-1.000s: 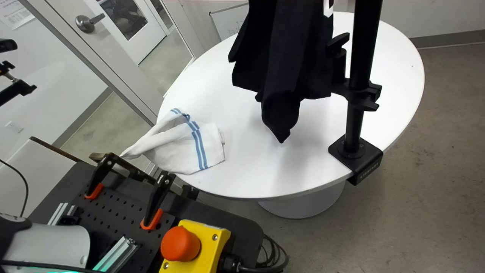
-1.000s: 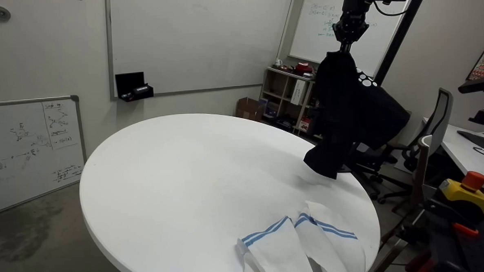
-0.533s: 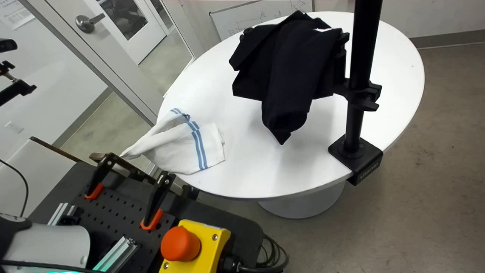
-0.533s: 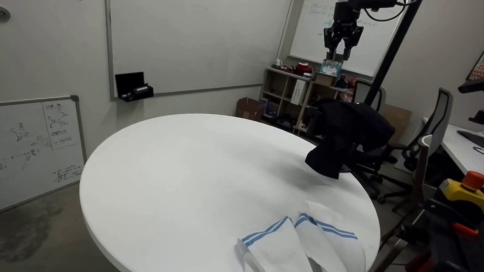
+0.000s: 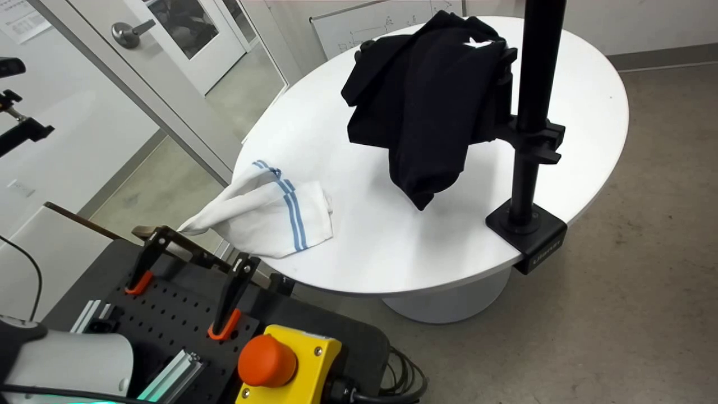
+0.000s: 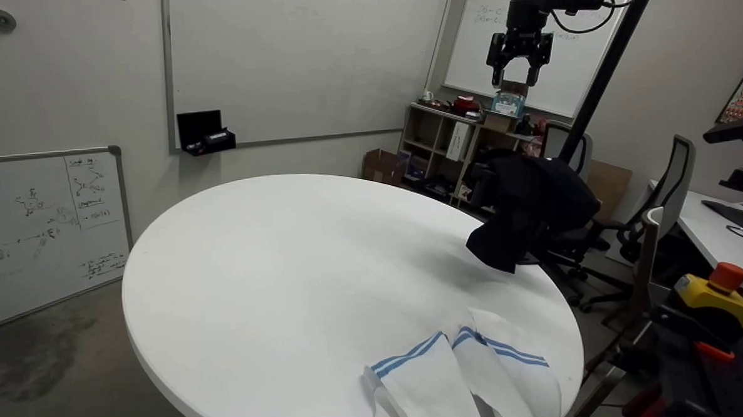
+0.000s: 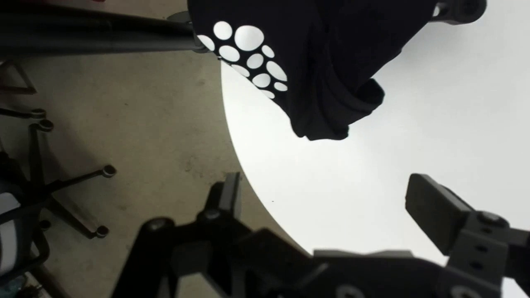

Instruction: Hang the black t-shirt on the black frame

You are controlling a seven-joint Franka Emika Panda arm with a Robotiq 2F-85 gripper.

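Note:
The black t-shirt [image 5: 435,106] lies draped over the broad arm of the black frame [image 5: 539,73], bunched on top, with a pointed lower end hanging down over the table. Most of that arm is hidden beneath the fabric. In the wrist view the t-shirt [image 7: 314,70] shows its white dot print, and a dark knob at the arm's end pokes out beyond it. My gripper [image 6: 515,82] hangs above the t-shirt [image 6: 525,205], apart from it. Its jaws stand wide apart with nothing between them; the wrist view shows a fingertip [image 7: 434,211] bare on its inner side.
The round white table [image 5: 364,264] carries a white cloth with blue stripes [image 5: 269,213] near its edge. The frame's base clamp [image 5: 526,230] grips the table's rim. A yellow box with a red button [image 5: 291,359] and two clamps sit on the dark cart beside it.
My gripper has opened and let go of the t-shirt. The upper part of the t-shirt has dropped and folded down over the frame's arm.

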